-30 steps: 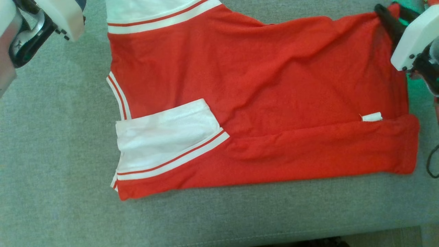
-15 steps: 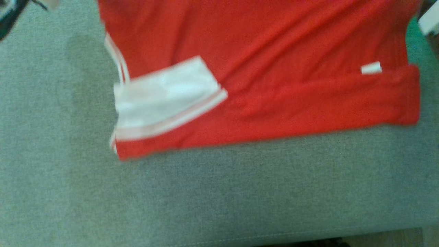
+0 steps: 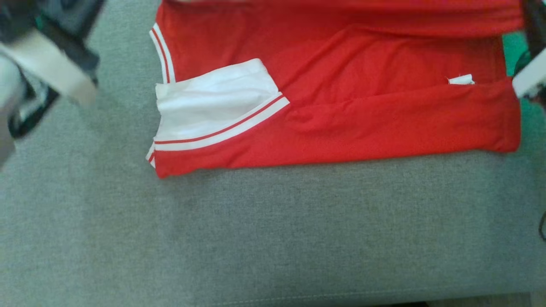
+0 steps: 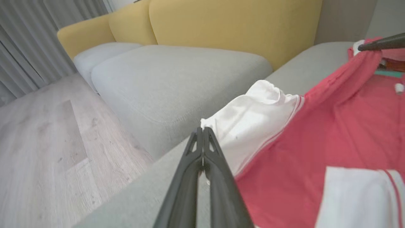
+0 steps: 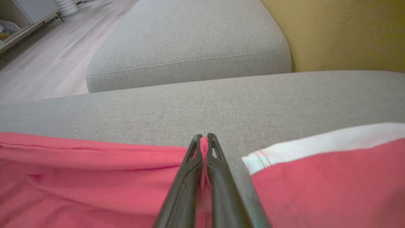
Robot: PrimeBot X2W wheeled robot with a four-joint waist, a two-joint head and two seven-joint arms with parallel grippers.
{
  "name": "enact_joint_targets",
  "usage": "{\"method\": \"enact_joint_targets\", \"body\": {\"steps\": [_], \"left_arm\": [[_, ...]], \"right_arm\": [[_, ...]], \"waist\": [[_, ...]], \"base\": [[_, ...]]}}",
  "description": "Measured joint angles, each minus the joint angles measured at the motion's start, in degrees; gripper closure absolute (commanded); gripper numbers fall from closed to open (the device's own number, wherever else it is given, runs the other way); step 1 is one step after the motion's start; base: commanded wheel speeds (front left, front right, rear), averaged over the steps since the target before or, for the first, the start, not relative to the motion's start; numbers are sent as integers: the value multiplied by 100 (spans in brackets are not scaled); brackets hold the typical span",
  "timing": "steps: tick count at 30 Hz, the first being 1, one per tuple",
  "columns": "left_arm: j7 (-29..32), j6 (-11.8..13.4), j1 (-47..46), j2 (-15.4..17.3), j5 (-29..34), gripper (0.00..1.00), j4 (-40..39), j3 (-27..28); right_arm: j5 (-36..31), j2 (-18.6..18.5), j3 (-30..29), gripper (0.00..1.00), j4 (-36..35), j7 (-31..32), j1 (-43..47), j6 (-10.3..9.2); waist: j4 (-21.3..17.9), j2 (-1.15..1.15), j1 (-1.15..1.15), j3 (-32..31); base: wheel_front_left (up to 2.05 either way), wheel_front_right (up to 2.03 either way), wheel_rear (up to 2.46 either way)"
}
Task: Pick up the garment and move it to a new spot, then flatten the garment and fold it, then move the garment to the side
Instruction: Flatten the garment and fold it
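The garment (image 3: 341,85) is a red shirt with white sleeves, lying on the grey sofa cushion (image 3: 273,234). One white sleeve (image 3: 213,102) lies folded on its front left, and a small white label (image 3: 460,79) shows near the right. A fold of red cloth runs along the garment's far edge. My left gripper (image 4: 202,129) is shut, its tips at the corner of the raised far sleeve (image 4: 253,117). My right gripper (image 5: 204,136) is shut on a pinch of red cloth. In the left wrist view, a dark finger of that right gripper (image 4: 379,44) holds the red edge up.
My blurred left arm (image 3: 42,72) crosses the upper left of the head view. A second grey cushion (image 5: 190,41) and yellow backrests (image 4: 221,25) lie beyond the garment. Wooden floor (image 4: 38,142) and grey curtains (image 4: 25,38) are off to the side.
The garment has slid toward the back. My right gripper has closed on the garment's red edge. The far edge now lies as a fold nearer the front, and my left arm sits lower in view.
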Motion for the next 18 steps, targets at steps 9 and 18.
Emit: {"method": "enact_joint_targets", "body": {"steps": [9, 18], "left_arm": [[0, 703, 1100, 686, -4, 100, -1346, -98], [13, 1382, 1965, 1038, -84, 100, -2372, -210]], "right_arm": [[-69, -18, -364, 100, -547, -99, 1059, 0], [-222, 257, -733, 100, -1033, -81, 1817, 0]], "waist": [[95, 0, 0, -247], [133, 0, -1, -392]], "base": [[0, 0, 0], [0, 0, 0]]}}
